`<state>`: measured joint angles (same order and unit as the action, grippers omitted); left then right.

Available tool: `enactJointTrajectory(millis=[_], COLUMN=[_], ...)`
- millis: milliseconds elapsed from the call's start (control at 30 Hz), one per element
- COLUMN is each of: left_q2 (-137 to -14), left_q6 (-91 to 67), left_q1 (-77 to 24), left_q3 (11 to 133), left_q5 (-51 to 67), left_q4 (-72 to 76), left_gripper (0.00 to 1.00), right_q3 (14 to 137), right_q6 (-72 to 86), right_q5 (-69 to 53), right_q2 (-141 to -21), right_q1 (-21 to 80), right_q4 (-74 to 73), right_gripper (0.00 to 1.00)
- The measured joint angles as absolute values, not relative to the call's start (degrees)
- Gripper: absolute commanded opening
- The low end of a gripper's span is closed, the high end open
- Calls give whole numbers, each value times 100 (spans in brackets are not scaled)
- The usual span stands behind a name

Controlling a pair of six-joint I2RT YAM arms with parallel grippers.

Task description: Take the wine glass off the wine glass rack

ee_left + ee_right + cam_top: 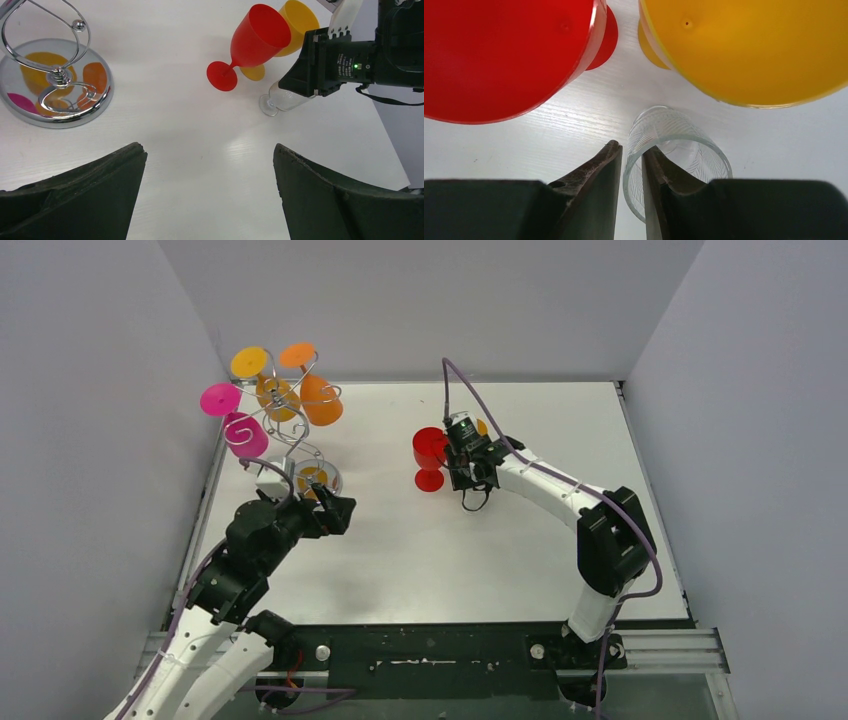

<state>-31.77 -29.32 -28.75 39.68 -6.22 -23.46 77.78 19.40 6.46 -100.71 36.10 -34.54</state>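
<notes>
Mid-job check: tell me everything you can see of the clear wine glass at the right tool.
The clear wine glass is colourless and see-through, with a faint leaf pattern on its bowl. It stands on the white table on a small round foot. The right tool straddles its rim, one finger inside the bowl and one outside. Whether they press on the wall is unclear. The red glass and the yellow glass stand close beside it, with no contact visible.

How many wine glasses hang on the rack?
3 on the wine glass rack: pink glass left, yellow glass middle, orange glass right; none seems hidden.
</notes>
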Motion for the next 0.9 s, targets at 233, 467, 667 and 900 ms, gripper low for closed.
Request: enactJointTrajectory(millis=[233,467,667,900], left_q2=[-3232,-3251,-3267,-3065], left_q6=[-3028,-3286,-3409,-3454], left_q1=[-2875,-2875,-2875,-2875], left_q3=[3953,3573,3529,3529], left_q5=[-891,-1205,-1321,-1363], left_q4=[-2429,-2504,-2519,-2512], left_gripper=[97,97,97,97], right_q3=[7819,7878,7894,7894], right_q6=[1925,1997,2062,2248], right_q5=[589,338,-301,-1076], right_q2=[-9924,-9325,-8879,-8689], right_q1=[3610,3610,3610,3610], right_q4=[-3546,-3586,-3321,-2714], right_gripper=[29,39,49,51])
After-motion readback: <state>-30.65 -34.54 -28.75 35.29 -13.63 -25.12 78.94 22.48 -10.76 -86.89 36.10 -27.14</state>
